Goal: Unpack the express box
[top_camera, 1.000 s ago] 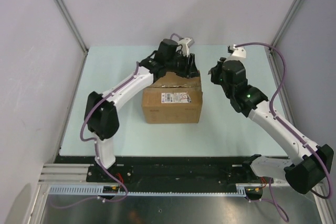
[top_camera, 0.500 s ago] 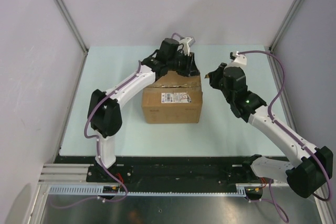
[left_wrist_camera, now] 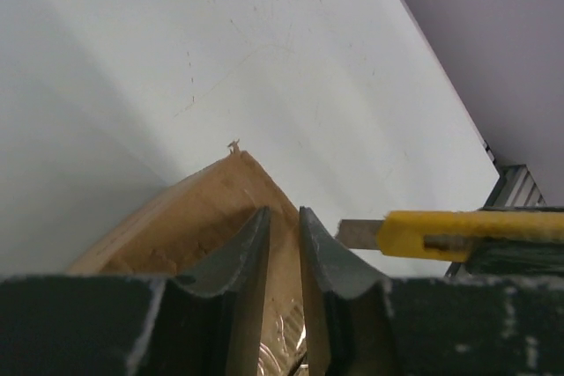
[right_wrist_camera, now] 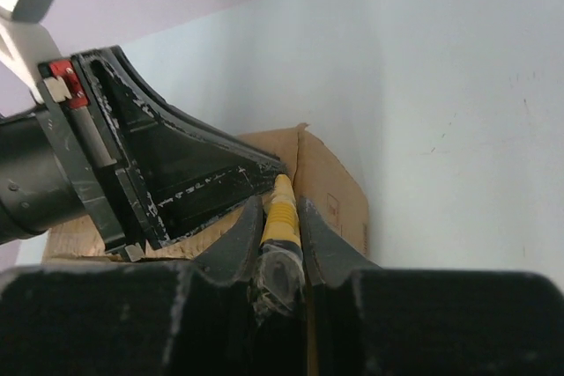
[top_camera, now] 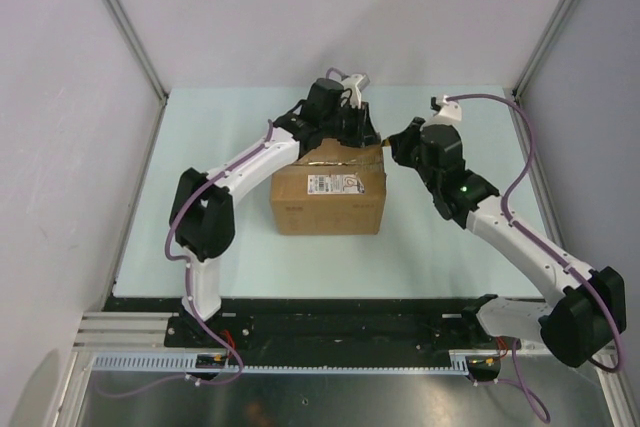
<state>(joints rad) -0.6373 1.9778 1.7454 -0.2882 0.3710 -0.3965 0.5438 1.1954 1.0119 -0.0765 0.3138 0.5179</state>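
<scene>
Right claw (right_wrist_camera: pixel 280 209): pressed tight on the yellow utility knife (right_wrist_camera: pixel 282 195), with the handle pinched between both fingers and the nose aimed at the box's far right corner.
Blade (left_wrist_camera: pixel 357 233): a short silver tip shows out of the yellow body, seen from the other wrist, just off the cardboard corner.
What changed: a second ago this claw was already just to the right of the box. It has edged in slightly and now sits just beside that far right corner, close to the other claw.
Left claw (left_wrist_camera: pixel 282 217): fingers drawn almost together with only a slit between them, low over the far top edge. I cannot tell whether it nips cardboard or only bears down. It has hardly moved.
Express box (top_camera: pixel 328 202): upright in the middle of the bench (top_camera: pixel 220 237), white label (top_camera: pixel 333 186) facing the arm bases, top flaps still down.
Meaning: the approach looks finished, and cutting the top seam is probably next. No unpacking has been done.
Watch: the blade is very near the left claw's fingers, so the cut should run away from them.
</scene>
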